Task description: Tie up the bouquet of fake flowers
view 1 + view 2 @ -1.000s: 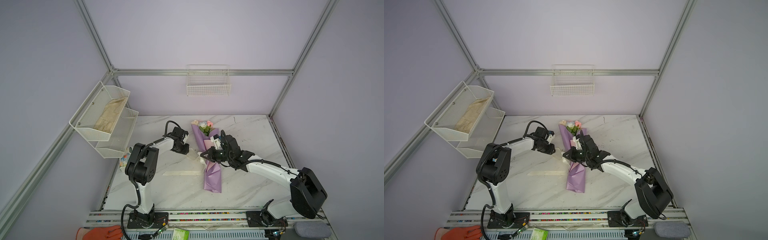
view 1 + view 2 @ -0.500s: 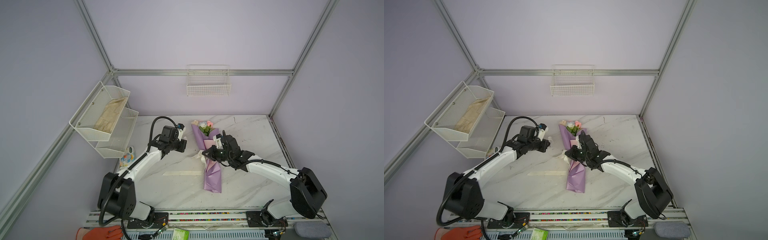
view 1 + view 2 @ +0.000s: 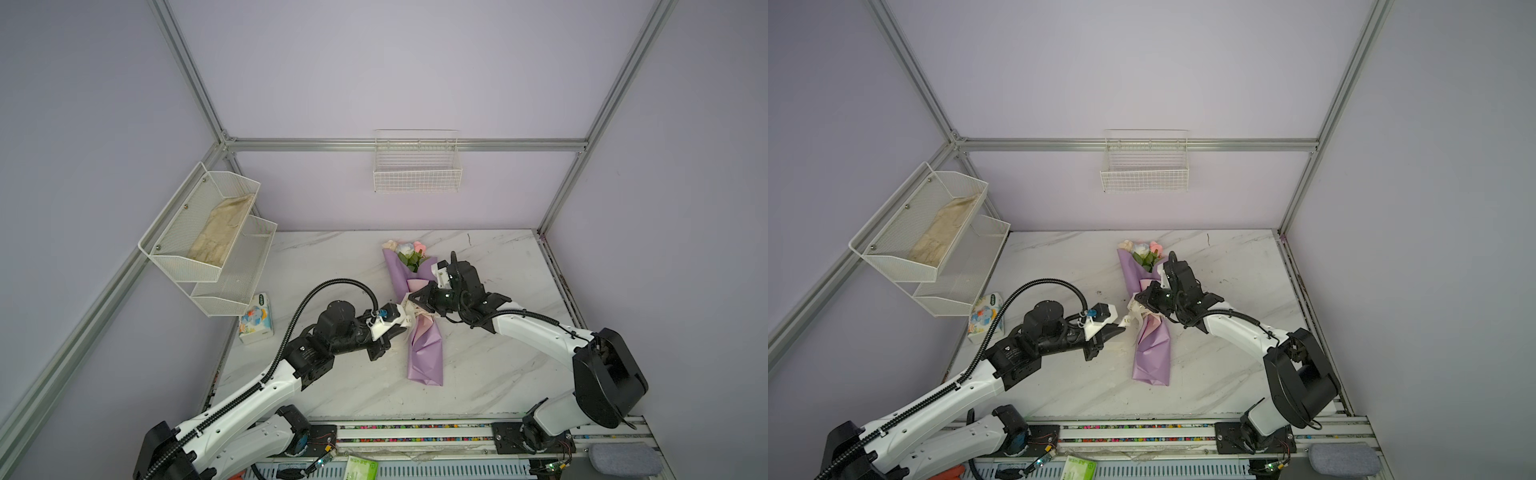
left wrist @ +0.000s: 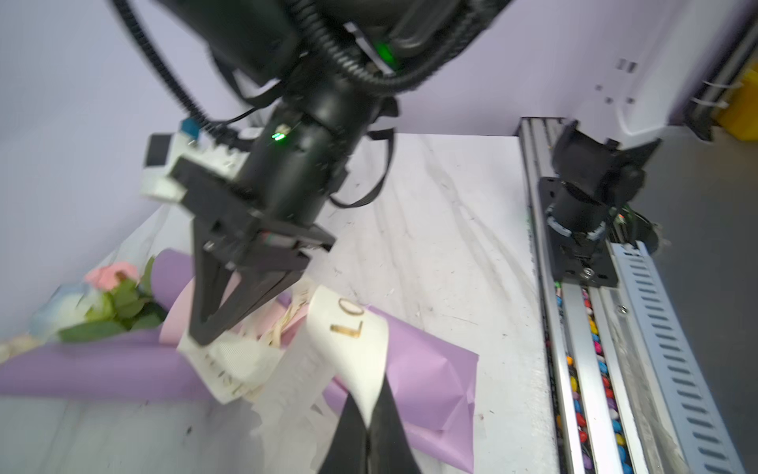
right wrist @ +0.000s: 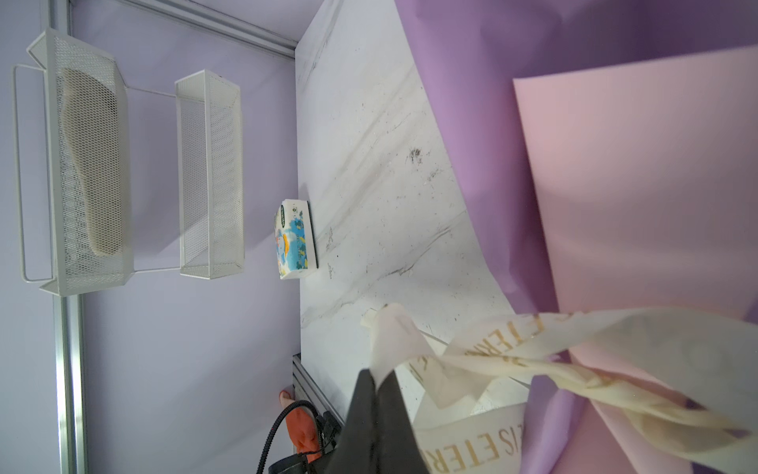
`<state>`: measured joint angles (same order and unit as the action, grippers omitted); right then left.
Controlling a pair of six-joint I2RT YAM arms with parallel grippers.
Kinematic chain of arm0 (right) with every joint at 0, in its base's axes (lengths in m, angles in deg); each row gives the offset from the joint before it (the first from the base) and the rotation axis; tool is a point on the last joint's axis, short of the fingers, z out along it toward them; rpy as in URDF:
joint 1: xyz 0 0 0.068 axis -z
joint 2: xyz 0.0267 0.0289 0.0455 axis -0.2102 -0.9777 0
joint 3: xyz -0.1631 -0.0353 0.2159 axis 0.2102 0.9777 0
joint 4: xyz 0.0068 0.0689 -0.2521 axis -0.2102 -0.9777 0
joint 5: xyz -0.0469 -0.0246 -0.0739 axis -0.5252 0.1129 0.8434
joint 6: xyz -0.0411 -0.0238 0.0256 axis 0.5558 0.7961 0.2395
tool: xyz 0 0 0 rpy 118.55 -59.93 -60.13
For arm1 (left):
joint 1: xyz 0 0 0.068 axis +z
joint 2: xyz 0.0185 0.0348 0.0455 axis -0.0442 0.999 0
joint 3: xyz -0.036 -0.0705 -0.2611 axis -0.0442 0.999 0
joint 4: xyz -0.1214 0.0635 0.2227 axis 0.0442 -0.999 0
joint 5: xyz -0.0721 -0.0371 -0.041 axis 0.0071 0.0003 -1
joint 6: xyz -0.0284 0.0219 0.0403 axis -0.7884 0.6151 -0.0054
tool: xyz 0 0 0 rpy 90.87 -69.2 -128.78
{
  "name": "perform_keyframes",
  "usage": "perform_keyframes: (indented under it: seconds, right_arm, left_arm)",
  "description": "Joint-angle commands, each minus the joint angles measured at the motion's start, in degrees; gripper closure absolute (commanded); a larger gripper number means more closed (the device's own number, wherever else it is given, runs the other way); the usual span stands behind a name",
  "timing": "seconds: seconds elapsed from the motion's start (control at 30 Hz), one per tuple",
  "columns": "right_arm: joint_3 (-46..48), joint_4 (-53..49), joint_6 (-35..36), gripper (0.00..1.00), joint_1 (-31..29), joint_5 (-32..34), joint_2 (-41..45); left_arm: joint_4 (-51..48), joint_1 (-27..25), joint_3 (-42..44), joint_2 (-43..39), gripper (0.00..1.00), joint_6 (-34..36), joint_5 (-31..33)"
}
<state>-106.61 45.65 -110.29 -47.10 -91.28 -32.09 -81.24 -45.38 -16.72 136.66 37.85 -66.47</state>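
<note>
the bouquet of fake flowers [image 3: 424, 353] is sheathed in lilac paper with a pale pink inner sheet; its blooms are pink, pale blue and cream over green leaves. the cream fabric ribbon [image 4: 348, 328] carries gold printed letters. the marble-look surface [image 3: 498, 365] is white with grey veins and dark specks. the small tissue pack [image 3: 257, 318] is white with a blue cartoon print and a green label. the two-tier mesh shelf [image 3: 183, 266] and the wire wall basket [image 3: 417, 180] are white; the crumpled cloth [image 3: 222, 228] in the shelf is beige. the left claw [image 4: 368, 410] and right claw [image 5: 376, 379] are black. the plain walls [image 3: 415, 62] are lilac.
</note>
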Motion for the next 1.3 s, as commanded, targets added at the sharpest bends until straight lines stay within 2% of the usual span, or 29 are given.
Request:
perform_keyframes:
  seconds: [0.0, 0.13, 0.4, 0.5, 0.57, 0.73, 0.8, 0.83, 0.87, 1.0, 1.07, 1.13, 1.23, 1.27]
  right_arm:
    - [-1.7, 0.2, 0.3, 0.99, 0.7, -2.7, -0.5]
    - [-2.1, 0.3, 0.7, 0.98, 1.0, -3.9, -0.5]
    - [-1.6, 0.1, 0.9, 0.97, 1.6, -4.4, 0.0]
    - [-1.3, 0.1, 0.8, 0.97, 1.9, -4.5, 0.1]
    - [-1.3, 0.1, 1.0, 0.97, 2.1, -4.8, 0.1]
    - [-1.1, -0.1, 1.1, 0.97, 2.7, -4.6, 0.1]
    - [-0.9, -0.2, 1.1, 0.97, 3.0, -4.6, 0.0]
    - [-0.9, -0.2, 1.1, 0.98, 3.1, -4.7, -0.1]
    - [-1.0, -0.2, 1.3, 0.98, 3.1, -4.7, -0.1]
    - [-1.2, -0.3, 1.8, 0.98, 3.1, -5.3, 0.0]
    - [-1.3, -0.4, 2.0, 0.98, 3.1, -5.6, 0.0]
    - [-1.4, -0.6, 3.1, 0.98, 3.1, -6.1, 0.1]
    - [-0.8, 0.0, 2.6, 0.98, 3.1, -6.8, 0.4]
    - [-0.4, 1.0, 2.4, 0.98, 3.1, -7.7, 0.6]
  left_arm:
    - [2.5, -2.6, -3.2, 5.4, 0.94, 11.1, -3.5]
    - [-0.8, -6.6, -10.3, 13.7, 0.94, 14.8, -1.7]
    - [-0.3, -11.0, -22.1, 29.2, 0.95, 13.2, 3.1]
    - [2.6, -12.4, -23.7, 32.2, 0.95, 12.5, 6.5]
    - [5.6, -12.5, -24.1, 33.4, 0.92, 11.1, 7.9]
    - [12.5, -13.3, -23.8, 36.6, 0.93, 8.5, 15.1]
    - [12.9, -13.6, -24.5, 37.3, 0.82, 8.3, 15.6]
    - [13.0, -13.9, -24.6, 37.1, 0.7, 7.1, 16.4]
    - [12.6, -13.9, -24.5, 36.6, 0.54, 5.6, 16.7]
    - [5.7, -13.9, -22.5, 31.3, 0.36, 1.8, 17.7]
    - [1.9, -13.9, -20.1, 26.7, 0.35, -1.3, 18.4]
    - [0.0, -13.5, -16.7, 19.9, 0.35, -7.8, 21.5]
    - [1.4, -10.4, -8.4, 10.9, 0.37, -13.8, 20.2]
    - [2.7, -8.6, -5.5, 8.5, 0.37, -17.7, 20.8]
